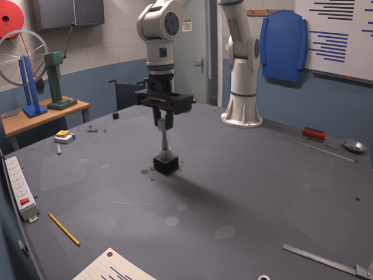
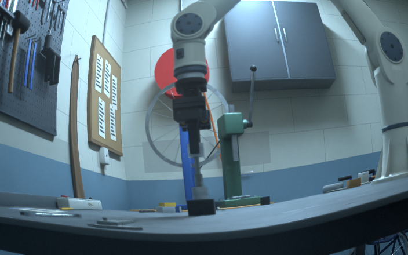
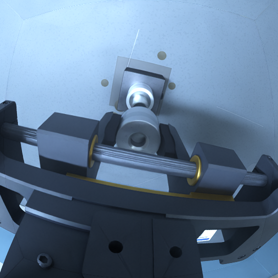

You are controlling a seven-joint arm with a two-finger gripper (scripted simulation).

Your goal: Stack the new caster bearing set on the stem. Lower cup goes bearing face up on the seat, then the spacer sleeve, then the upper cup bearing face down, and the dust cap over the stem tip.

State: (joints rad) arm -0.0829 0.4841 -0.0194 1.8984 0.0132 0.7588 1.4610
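Observation:
My gripper [image 1: 162, 123] [image 2: 195, 149] [image 3: 137, 134] hangs straight above the thin upright stem [image 1: 164, 138] [image 2: 197, 173], which rises from a black square base block [image 1: 166, 164] [image 2: 201, 207] [image 3: 141, 89] in the middle of the grey table. A silvery cup [image 1: 165, 152] [image 2: 199, 192] [image 3: 139, 98] sits at the foot of the stem on the block. A short silvery cylinder with a centre bore, the spacer sleeve [image 1: 161, 123] [image 2: 195, 149] [image 3: 137, 132], is at the stem's top. The gripper is closed around this sleeve.
The table's left edge carries a white power strip [image 1: 20, 188], with a pencil [image 1: 64, 229] and a paper sheet [image 1: 113, 268] nearer the front. A steel ruler [image 1: 322, 259] lies front right. The arm's white pedestal [image 1: 242, 99] stands at the back right.

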